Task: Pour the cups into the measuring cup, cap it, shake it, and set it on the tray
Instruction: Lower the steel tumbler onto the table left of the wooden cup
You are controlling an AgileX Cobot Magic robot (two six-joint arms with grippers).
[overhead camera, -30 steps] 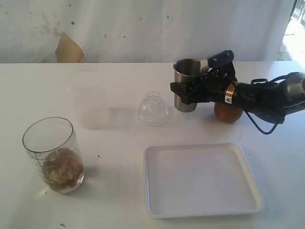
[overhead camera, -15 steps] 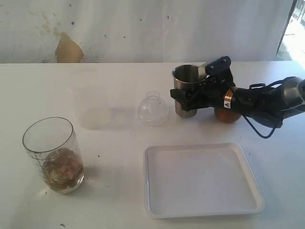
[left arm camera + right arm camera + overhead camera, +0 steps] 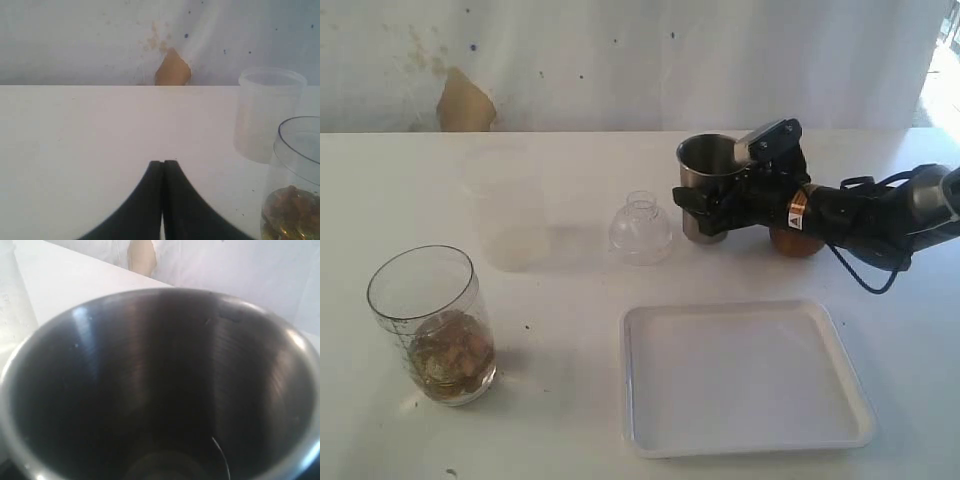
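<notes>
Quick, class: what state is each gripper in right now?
Left gripper: closed, empty.
Right gripper: closed on the tumbler.

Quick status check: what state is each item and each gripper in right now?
steel tumbler: upright, looks empty, held by right gripper
measuring cup: uncapped, brown contents at bottom
dome lid: off, standing neck up
tray: empty
wooden cup: mostly hidden, cannot tell
left gripper: shut, holding nothing
</notes>
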